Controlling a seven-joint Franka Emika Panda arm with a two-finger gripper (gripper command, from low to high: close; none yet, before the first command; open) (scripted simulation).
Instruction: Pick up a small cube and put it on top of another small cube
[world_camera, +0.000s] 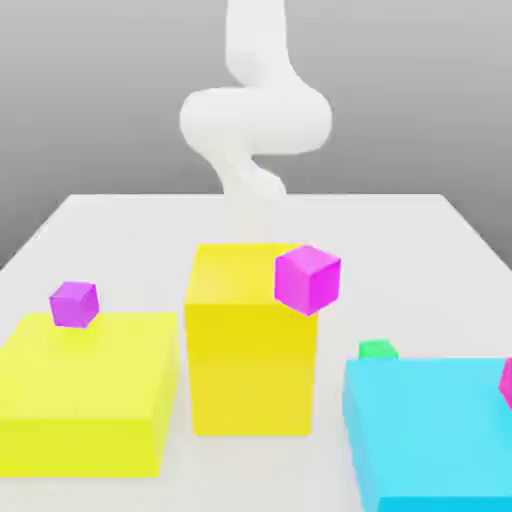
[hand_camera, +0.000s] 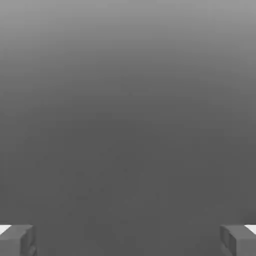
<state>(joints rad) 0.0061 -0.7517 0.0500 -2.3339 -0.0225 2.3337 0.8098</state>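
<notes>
A small cube (world_camera: 378, 349), tiny and bright green, sits on the white table just behind the cyan block; just its top edge shows above that block. My white arm (world_camera: 255, 120) rises at the back of the table, behind the tall yellow block. In the hand view my gripper (hand_camera: 128, 240) is open: its two grey fingertips (hand_camera: 17, 240) stand far apart at the frame's corners with nothing between them, facing plain grey background.
A tall yellow block (world_camera: 250, 340) stands mid-table with a magenta cube (world_camera: 307, 279) at its top corner. A low yellow block (world_camera: 85, 385) on the exterior view's left carries another magenta cube (world_camera: 73, 303). A cyan block (world_camera: 430, 430) lies on the right.
</notes>
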